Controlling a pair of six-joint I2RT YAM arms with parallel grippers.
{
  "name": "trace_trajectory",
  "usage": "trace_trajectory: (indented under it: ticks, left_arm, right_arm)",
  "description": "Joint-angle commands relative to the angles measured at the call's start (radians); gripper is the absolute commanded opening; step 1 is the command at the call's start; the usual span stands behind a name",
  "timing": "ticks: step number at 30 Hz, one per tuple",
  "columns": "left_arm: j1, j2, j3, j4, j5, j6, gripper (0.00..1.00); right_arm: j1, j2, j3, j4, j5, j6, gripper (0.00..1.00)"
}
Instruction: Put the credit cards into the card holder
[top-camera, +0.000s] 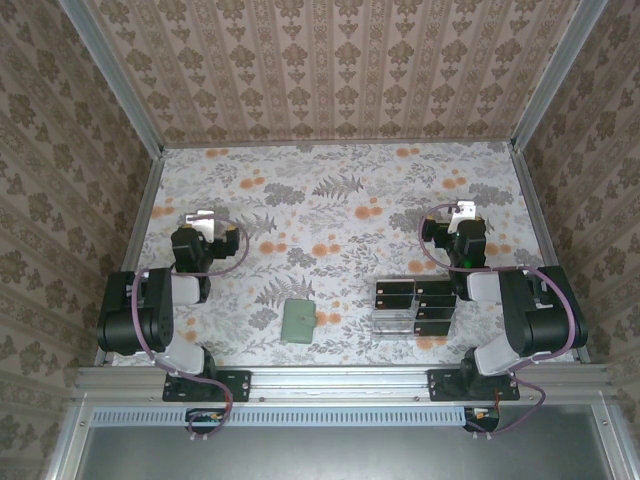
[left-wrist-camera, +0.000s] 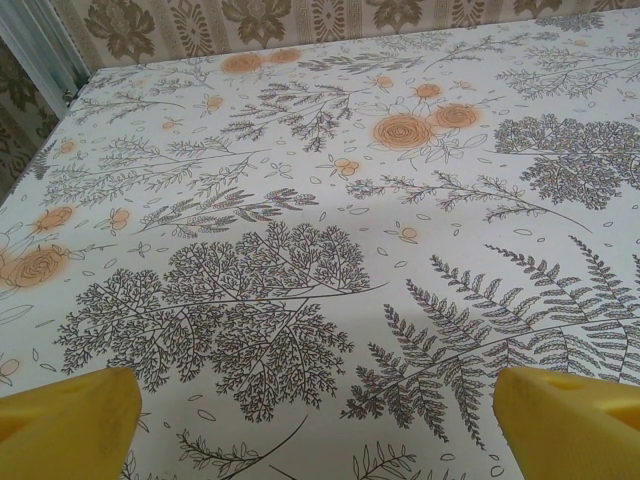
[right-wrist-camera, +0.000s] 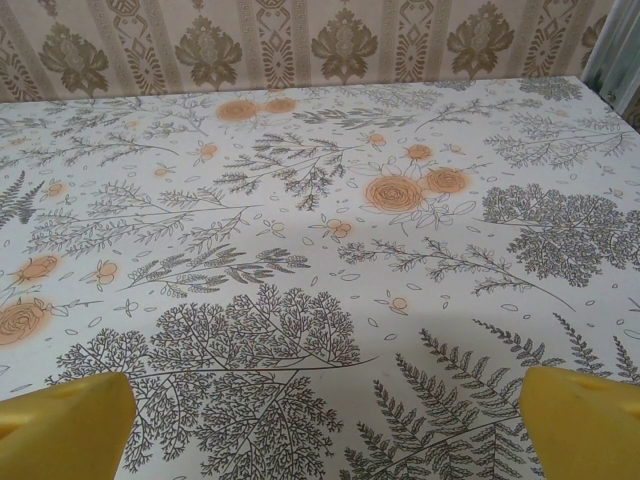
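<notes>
left fingers (left-wrist-camera: 62, 425) apart; right fingers (right-wrist-camera: 60, 425) apart | credit cards (top-camera: 397, 293) in rack (top-camera: 383, 324) | card holder (top-camera: 298, 322) flat

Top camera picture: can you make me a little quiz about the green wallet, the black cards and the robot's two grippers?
1. True or false: the card holder lies to the left of the clear rack.
2. Where are the credit cards? A: in the clear rack. B: inside the card holder. C: stacked on top of the card holder.
3. Fill in: the left gripper and the right gripper both stand ____, holding nothing.
Key: 1 true; 2 A; 3 open.
</notes>
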Motion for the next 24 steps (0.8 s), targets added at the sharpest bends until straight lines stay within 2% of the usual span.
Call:
trace_trajectory:
  ticks: [1,6,13,15,18,21,24]
  left_arm:
    - [-0.004,-0.023,0.009,0.009,0.014,-0.018,1.00]
    - [-0.006,-0.097,0.034,-0.101,0.013,-0.016,1.00]
    - [-0.010,-0.246,0.078,-0.277,-0.026,-0.046,1.00]
    - [-0.011,-0.287,0.116,-0.345,-0.035,-0.089,1.00]
    - [-0.029,-0.332,0.205,-0.494,-0.031,-0.187,1.00]
    - [-0.086,-0.364,0.300,-0.650,-0.020,-0.271,1.00]
    - [-0.187,-0.389,0.377,-0.789,-0.007,-0.323,1.00]
  right_arm:
    - [-0.005,0.002,-0.008,-0.002,-0.007,0.005,1.00]
    - [-0.010,-0.033,-0.005,-0.032,0.001,0.013,1.00]
    - [-0.010,-0.210,0.084,-0.327,0.063,0.047,1.00]
    - [-0.013,-0.261,0.127,-0.434,0.109,0.130,1.00]
    - [-0.034,-0.337,0.237,-0.725,0.165,0.385,1.00]
    - [-0.061,-0.401,0.320,-0.935,-0.004,0.426,1.00]
    - [-0.058,-0.466,0.380,-1.153,-0.142,0.435,0.96]
